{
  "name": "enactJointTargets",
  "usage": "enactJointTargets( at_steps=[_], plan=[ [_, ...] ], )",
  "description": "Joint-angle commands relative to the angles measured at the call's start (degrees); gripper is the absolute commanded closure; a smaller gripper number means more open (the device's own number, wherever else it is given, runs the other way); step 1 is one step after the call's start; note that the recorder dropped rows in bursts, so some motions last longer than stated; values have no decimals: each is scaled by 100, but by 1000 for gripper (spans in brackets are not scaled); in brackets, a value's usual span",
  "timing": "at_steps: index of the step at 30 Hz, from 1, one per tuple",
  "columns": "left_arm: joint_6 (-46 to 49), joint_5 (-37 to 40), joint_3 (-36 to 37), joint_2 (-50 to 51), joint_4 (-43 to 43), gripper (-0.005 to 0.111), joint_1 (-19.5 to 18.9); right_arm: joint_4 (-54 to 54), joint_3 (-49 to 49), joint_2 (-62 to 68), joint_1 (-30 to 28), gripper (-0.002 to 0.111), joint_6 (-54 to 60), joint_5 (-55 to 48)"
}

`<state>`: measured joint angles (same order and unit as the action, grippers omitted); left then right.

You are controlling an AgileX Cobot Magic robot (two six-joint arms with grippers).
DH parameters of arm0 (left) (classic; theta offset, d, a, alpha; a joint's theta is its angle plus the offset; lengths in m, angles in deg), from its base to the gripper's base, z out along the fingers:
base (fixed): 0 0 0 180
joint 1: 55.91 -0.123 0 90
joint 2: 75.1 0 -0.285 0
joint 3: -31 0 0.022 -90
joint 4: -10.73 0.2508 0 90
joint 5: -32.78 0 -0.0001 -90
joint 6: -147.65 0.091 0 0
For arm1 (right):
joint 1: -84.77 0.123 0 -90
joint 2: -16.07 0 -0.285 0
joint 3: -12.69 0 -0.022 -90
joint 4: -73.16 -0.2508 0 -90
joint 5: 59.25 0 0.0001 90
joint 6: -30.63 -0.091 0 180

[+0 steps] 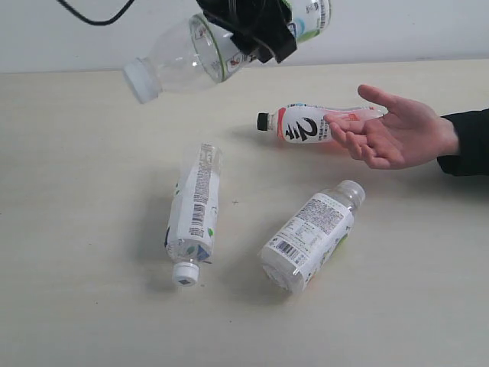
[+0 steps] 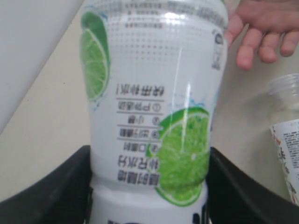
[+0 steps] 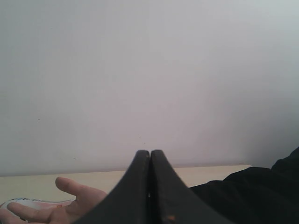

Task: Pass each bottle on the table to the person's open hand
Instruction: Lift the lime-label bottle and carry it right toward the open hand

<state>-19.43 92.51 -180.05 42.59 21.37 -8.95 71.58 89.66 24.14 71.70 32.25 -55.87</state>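
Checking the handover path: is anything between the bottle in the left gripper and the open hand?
Only the pink bottle. The held bottle is in the air in the left gripper; the open hand lies uncovered. The pink bottle lies on the table at its fingertips, off the palm.

The pale beige table [image 1: 76,229], faintly wood-grained, carries three plastic bottles, all lying on their sides. Toward the far side lies the pink bottle [image 1: 302,124], with a black cap and a large black "2" on its label, cap pointing left in the exterior view. Nearer the front, the left clear bottle [image 1: 195,210] points its white cap at the near edge, and the right clear bottle [image 1: 309,237] lies slanted near it, not touching.
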Motion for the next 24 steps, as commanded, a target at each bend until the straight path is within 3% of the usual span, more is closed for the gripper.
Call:
enactJointTargets(
  at_steps=[1,6,12,16,20,24],
  plan=[
    [-263,-1453,1540,-785,-100,107,65,3,25,-28,-39,108,14,77],
    [-277,-2413,2976,-1409,100,107,65,3,25,-28,-39,108,14,77],
    [474,-2387,3234,-1532,607,107,181,3,25,-28,-39,108,14,77],
    [1892,-2641,3234,-1532,728,107,263,3,25,-28,-39,108,14,77],
    [4258,-2917,3234,-1532,728,107,447,3,25,-28,-39,108,14,77],
    [5325,-3589,3151,-1519,728,107,671,3,25,-28,-39,108,14,77]
  ],
)
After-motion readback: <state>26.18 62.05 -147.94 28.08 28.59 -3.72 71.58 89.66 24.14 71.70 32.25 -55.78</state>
